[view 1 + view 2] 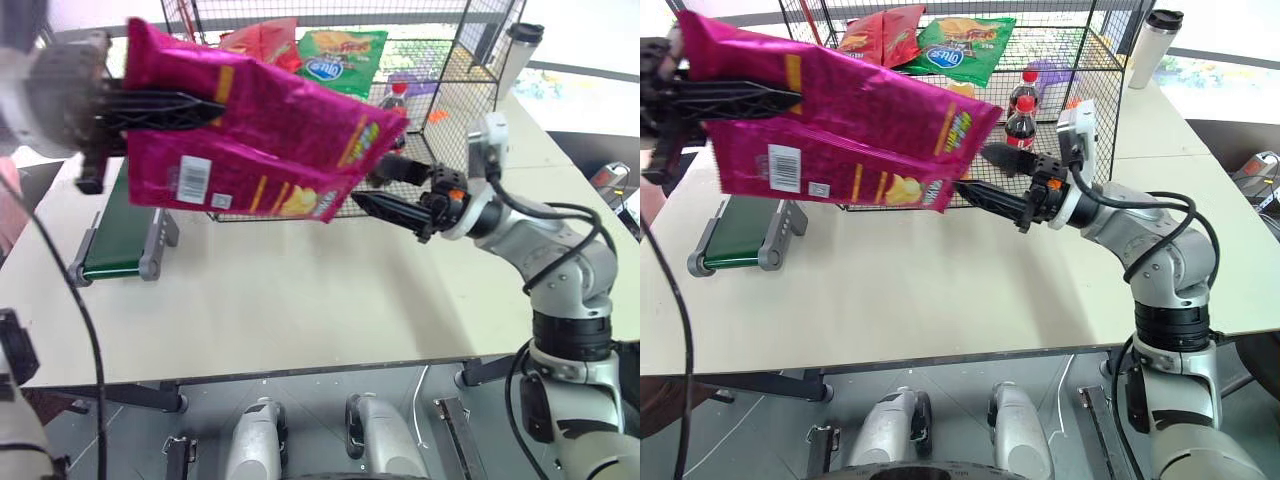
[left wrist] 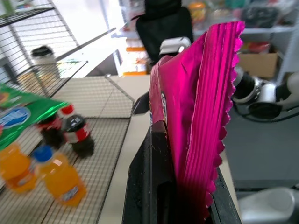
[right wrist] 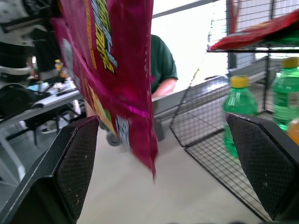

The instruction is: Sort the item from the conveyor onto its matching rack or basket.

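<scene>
left hand [image 1: 205, 108] clamped on pink bag [image 1: 290, 120] | right hand [image 1: 980, 172] apart | above pale table [image 1: 300, 290]

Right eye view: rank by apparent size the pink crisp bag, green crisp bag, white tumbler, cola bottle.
1. pink crisp bag, largest, though it hangs nearest the camera, which inflates it.
2. green crisp bag
3. white tumbler and cola bottle: alike, and the right gripper covers part of the bottle, so unranked.

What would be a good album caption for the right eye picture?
Left gripper holds a pink crisp bag above the table as the open right gripper meets its far end.
</scene>
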Controlling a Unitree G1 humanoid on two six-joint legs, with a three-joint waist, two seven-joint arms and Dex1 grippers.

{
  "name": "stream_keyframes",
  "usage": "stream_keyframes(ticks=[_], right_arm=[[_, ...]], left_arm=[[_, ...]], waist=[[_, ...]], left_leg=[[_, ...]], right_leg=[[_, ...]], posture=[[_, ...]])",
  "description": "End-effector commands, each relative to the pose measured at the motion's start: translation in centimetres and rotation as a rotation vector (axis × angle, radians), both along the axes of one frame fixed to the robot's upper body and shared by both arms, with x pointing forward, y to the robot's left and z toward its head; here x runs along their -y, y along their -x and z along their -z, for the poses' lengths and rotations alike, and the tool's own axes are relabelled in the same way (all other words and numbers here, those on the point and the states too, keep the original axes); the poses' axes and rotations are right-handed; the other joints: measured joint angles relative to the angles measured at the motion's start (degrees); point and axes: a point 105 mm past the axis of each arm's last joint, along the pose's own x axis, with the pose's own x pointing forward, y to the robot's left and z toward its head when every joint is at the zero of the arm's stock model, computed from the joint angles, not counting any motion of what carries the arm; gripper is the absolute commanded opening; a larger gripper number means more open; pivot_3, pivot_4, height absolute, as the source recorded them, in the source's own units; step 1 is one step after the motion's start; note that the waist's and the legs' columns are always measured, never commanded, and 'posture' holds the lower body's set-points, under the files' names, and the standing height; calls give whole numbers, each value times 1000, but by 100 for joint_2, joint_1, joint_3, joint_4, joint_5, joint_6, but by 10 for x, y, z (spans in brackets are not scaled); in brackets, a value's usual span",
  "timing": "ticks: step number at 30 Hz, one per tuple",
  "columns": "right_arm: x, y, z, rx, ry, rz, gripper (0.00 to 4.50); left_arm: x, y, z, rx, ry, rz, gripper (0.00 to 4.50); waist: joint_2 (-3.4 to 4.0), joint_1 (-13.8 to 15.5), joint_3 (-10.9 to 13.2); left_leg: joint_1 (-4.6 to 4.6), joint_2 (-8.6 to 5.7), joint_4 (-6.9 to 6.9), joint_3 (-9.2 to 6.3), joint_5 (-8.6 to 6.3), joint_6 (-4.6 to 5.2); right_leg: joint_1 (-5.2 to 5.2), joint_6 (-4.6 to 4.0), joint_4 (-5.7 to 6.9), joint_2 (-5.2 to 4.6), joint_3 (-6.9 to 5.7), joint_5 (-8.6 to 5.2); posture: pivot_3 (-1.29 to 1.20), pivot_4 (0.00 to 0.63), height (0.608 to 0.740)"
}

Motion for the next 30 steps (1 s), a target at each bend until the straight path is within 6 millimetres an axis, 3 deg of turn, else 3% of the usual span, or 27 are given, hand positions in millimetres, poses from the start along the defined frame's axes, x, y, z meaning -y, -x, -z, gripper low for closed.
stream_keyframes(ticks=[1,5,9,15,19,22,26,29,30], right_arm=[[-9,10,-18,70,-36,-79,4500],[-22,18,-28,67,-90,-171,4500],[-33,18,-28,67,-106,-187,3151],[-35,19,-20,68,-94,-168,65],[-32,15,-19,65,-91,-128,65],[-29,14,-19,69,-83,-105,0],[-24,12,-21,82,-75,-70,0],[-8,8,-26,122,-45,38,0],[4,6,-29,149,-20,106,0]], left_arm=[[6,-2,-3,47,-13,34,41],[18,-14,4,47,19,66,41],[25,-20,6,49,63,83,0],[23,-22,9,38,95,76,0],[17,-25,12,25,105,43,0],[11,-26,17,1,94,23,841],[5,-26,24,-10,93,-1,2543],[-17,-48,30,17,106,-185,3814],[-26,-53,34,24,102,-247,3814]], waist=[[0,0,0],[0,7,0],[0,10,0],[0,7,0],[0,5,0],[0,6,0],[0,4,0],[0,19,0],[0,20,0]], left_leg=[[0,0,0,1,0,0],[0,0,1,-1,0,0],[0,0,3,-1,1,0],[-2,0,3,-2,1,0],[-2,0,3,-2,1,0],[-2,0,3,-4,1,0],[-2,0,3,-2,1,0],[-2,0,3,-3,1,0],[-2,0,3,-4,1,0]], right_leg=[[0,-1,1,0,1,-1],[0,0,2,0,1,0],[1,6,3,0,2,3],[0,12,4,0,2,4],[0,11,6,-1,2,4],[0,11,6,0,2,4],[0,11,5,-1,2,3],[0,11,5,-2,1,3],[0,9,5,-2,1,2]], posture=[[0,150,740],[0,150,740],[0,150,740],[0,150,740],[0,150,740],[0,150,740],[0,150,740],[0,150,740],[0,150,740]])
